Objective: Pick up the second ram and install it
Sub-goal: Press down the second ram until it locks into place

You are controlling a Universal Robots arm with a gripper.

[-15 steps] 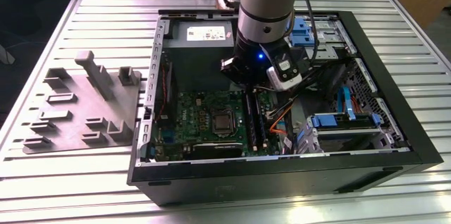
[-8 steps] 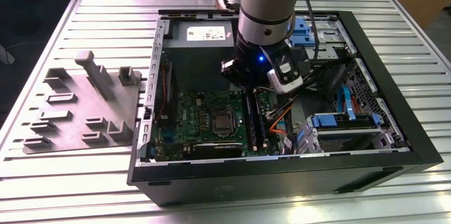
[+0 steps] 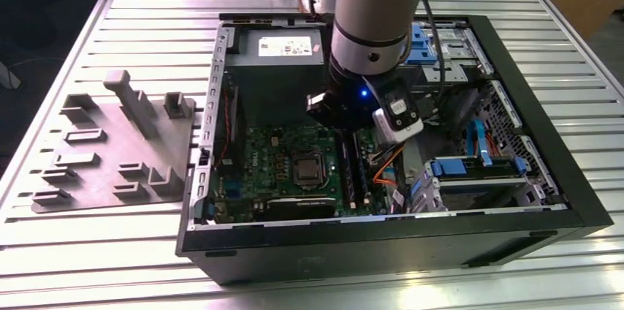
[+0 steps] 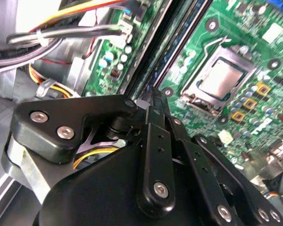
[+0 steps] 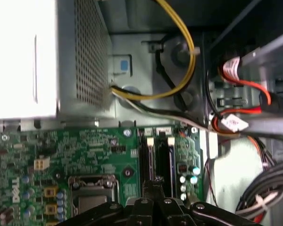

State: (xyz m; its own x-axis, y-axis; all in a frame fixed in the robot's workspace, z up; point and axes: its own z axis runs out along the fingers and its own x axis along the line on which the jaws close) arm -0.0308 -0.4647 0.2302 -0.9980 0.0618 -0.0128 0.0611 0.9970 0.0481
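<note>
Jaws closed (narrow tip), above motherboard memory slots.

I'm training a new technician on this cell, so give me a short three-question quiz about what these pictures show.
1. True or false: the computer case lies open on the slatted table.
2. The gripper is nearest: A) the memory slots beside the processor socket, B) the power supply, C) the blue drive cage.
3. On which side of the exterior view sits the grey fixture tray?
Key: 1 true; 2 A; 3 left.
</note>
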